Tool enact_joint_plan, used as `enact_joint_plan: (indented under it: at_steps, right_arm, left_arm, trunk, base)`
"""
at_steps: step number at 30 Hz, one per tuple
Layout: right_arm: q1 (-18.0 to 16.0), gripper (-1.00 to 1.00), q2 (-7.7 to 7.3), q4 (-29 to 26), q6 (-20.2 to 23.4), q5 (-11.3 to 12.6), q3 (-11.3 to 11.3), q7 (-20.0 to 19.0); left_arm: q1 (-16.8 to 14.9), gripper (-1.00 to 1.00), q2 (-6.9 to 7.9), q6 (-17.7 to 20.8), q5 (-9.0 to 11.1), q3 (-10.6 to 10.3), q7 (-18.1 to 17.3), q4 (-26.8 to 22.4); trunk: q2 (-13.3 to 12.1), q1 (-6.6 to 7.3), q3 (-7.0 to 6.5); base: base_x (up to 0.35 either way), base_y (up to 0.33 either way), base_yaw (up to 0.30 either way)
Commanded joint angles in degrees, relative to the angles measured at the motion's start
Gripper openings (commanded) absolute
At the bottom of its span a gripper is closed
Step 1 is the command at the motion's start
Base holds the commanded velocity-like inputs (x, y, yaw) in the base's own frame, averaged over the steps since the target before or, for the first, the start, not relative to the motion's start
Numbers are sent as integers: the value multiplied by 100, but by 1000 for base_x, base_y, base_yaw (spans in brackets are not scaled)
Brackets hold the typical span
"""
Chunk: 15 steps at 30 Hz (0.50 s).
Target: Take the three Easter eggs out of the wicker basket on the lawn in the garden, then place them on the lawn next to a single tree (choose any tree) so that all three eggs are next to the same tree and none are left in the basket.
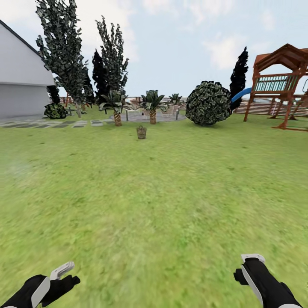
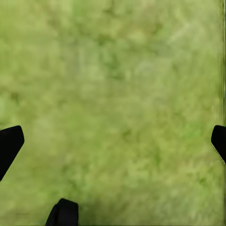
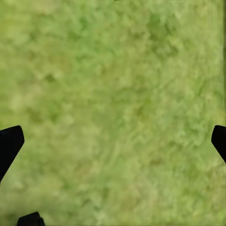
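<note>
Grey-brown woven wicker basket (image 1: 141, 132) upright far off on mottled green lawn (image 1: 154, 205); left gripper (image 2: 113, 141) and right gripper (image 3: 113, 141) both spread wide, grasping nothing.

Wicker basket (image 1: 141, 132) stands upright, far across lawn (image 1: 154, 205).

Mottled, matt grass and weathered wood in the garden.
We see the lawn (image 1: 154, 205) rough and dull, a woven wicker basket (image 1: 141, 132) far off, and a reddish-brown timber play tower (image 1: 280, 81) far right.

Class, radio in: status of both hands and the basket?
Left hand open, empty. Right hand open, empty. Wicker basket far ahead on lawn. Nothing between.
</note>
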State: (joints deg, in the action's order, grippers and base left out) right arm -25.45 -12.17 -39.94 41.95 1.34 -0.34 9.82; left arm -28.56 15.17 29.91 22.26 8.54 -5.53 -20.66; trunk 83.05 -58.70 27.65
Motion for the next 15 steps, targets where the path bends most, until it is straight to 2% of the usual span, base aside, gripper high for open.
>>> enact_joint_plan:
  at_steps: [1,15]
  right_arm:
    - [-4,100,5,-5,24,15,3,20]
    - [-4,100,30,-5,30,7,9,23]
  left_arm:
    - [-1,100,-3,41,-2,43,-18,-8]
    - [-1,100,1,41,-2,42,-18,-11]
  trunk:
    - [3,-3,6]
    - [3,-3,6]
  base:
    - [325,0,-195]
    - [325,0,-17]
